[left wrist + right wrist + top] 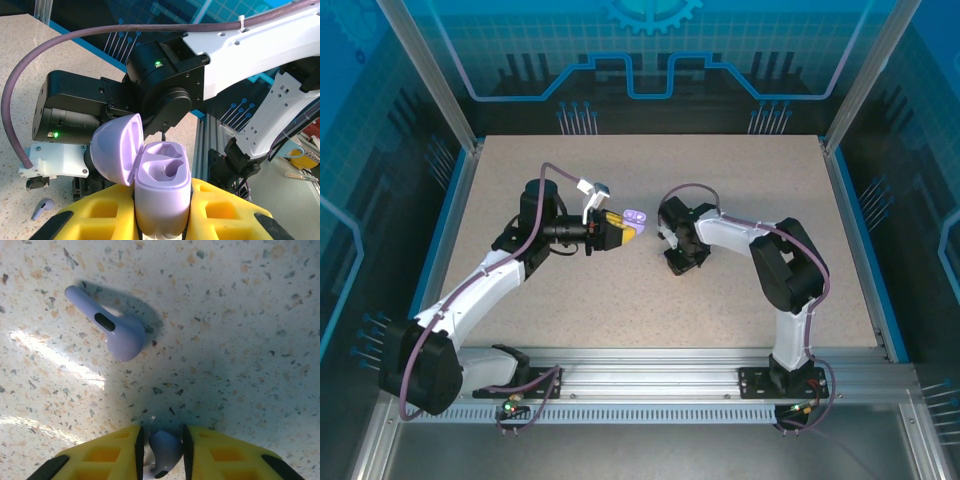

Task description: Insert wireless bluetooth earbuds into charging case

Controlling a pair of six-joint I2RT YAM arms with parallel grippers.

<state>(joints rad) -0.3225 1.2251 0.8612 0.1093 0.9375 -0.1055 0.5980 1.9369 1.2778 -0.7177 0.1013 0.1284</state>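
We found left gripper (pixel 617 230) jaws clamped on open lavender case (pixel 163 182), both sockets empty. Right gripper (pixel 161 457) jaws pinched one lavender earbud (pixel 165 445); second earbud (pixel 117 332) lay on worktop (pixel 240 315) at 11 o'clock from them. Nothing seated yet; we judged both insertions remained.

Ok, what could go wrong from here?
The held earbud sits small at the tip of the right gripper, so it may twist or drop. The open lid leans beside the sockets of the case in the left gripper and could block entry. The loose earbud on the table could be knocked.
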